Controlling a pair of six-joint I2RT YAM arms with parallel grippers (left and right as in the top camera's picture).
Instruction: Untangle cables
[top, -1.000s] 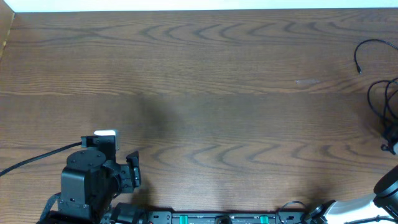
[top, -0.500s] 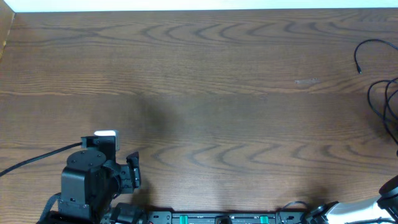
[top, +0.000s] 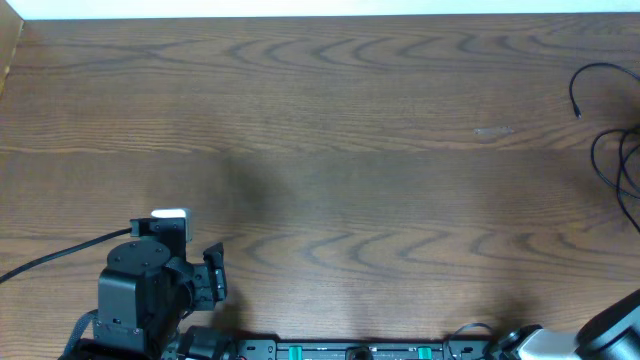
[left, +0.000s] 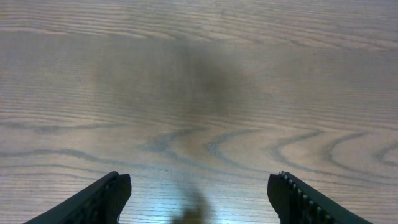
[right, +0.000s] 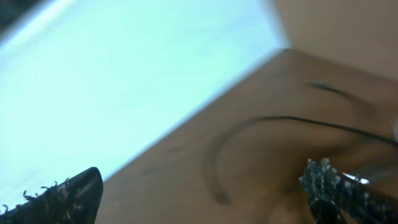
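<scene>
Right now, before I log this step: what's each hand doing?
Left hand: open, holding nothing.
Right hand: open, holding nothing.

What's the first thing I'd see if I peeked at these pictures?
Mostly a big brown wooden table. A chunky black robot arm sits at the bottom left of the overhead view, and thin black cables curl at the far right edge. The left claw hangs open over plain wood.

Left arm (top: 140, 290) folded low, right arm (top: 612, 332) barely in view — both pairs of jaws wide apart.
</scene>
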